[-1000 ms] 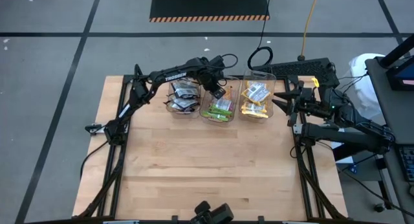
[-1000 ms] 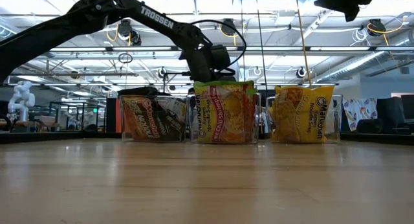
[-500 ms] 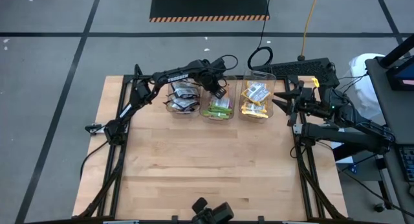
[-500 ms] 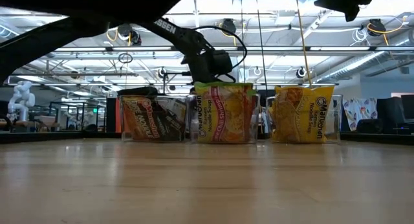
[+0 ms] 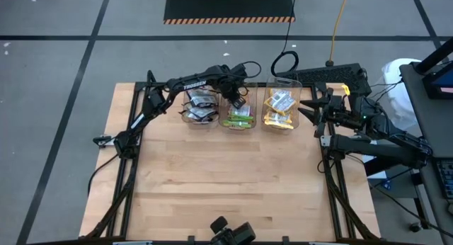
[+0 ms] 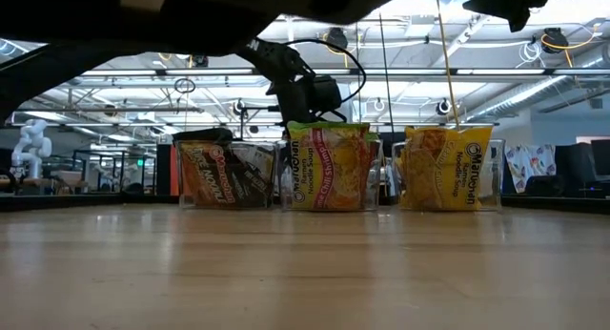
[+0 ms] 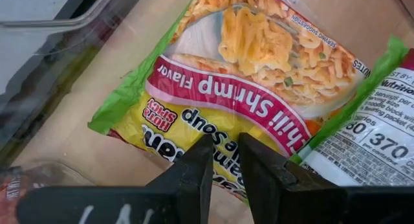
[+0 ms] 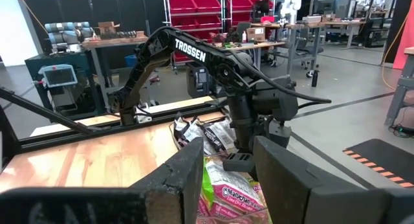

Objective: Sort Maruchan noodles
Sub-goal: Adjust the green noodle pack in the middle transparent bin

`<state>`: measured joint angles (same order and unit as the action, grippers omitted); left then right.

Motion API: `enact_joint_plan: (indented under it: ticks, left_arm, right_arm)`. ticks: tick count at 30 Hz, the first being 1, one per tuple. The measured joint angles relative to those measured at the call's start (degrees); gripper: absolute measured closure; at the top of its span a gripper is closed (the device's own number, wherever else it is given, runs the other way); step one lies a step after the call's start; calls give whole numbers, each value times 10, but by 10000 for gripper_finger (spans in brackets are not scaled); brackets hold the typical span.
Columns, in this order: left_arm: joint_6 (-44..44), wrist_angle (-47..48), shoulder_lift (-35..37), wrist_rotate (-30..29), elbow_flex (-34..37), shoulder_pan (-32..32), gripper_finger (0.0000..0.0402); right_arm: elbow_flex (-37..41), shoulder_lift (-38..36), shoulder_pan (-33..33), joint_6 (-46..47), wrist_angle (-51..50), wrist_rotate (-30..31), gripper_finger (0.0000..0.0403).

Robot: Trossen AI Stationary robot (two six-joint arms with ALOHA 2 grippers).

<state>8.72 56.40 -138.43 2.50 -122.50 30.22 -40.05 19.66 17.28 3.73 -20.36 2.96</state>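
Three clear bins stand in a row at the table's far edge. The left one holds black noodle packets, the middle one lime-green and pink packets, the right one yellow packets. My left gripper points steeply down into the middle bin. Its fingers stand a little apart, right over the face of a lime-green chili shrimp packet that lies in the bin. My right gripper waits open and level, up off the table's right edge, with nothing between its fingers. My left gripper has its fingertips close over the printed face of the lime-green packet, coming from above. Nothing shows between the two fingers. Whether the tips touch the packet I cannot tell.
The wooden table stretches bare from the bins to the near edge. In the low view the bins show side by side: black, green, yellow. A dark blurred shape covers that view's upper left.
My left gripper has sunk a little and tipped more steeply into the middle bin. The lime-green packet at the bin's front has shifted and settled slightly lower.
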Motion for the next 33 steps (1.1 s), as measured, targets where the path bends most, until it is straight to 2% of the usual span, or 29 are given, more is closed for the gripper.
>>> enact_joint_plan:
  ticks: [4, 8, 10, 20, 33]
  left_arm:
    - [-1, 0, 0, 0, 0, 0, 331]
    - [-9, 3, -1, -3, 0, 1, 384]
    - [-9, 3, -1, 1, 0, 4, 394]
    - [-12, 8, 10, 36, -1, 6, 399]
    - [-23, 6, 15, 52, -68, 4, 401]
  right_arm:
    - [0, 0, 0, 0, 2, 0, 271]
    - [0, 0, 0, 0, 12, 0, 271]
    - [0, 0, 0, 0, 19, 0, 271]
    - [0, 0, 0, 0, 22, 0, 271]
    - [0, 0, 0, 0, 22, 0, 271]
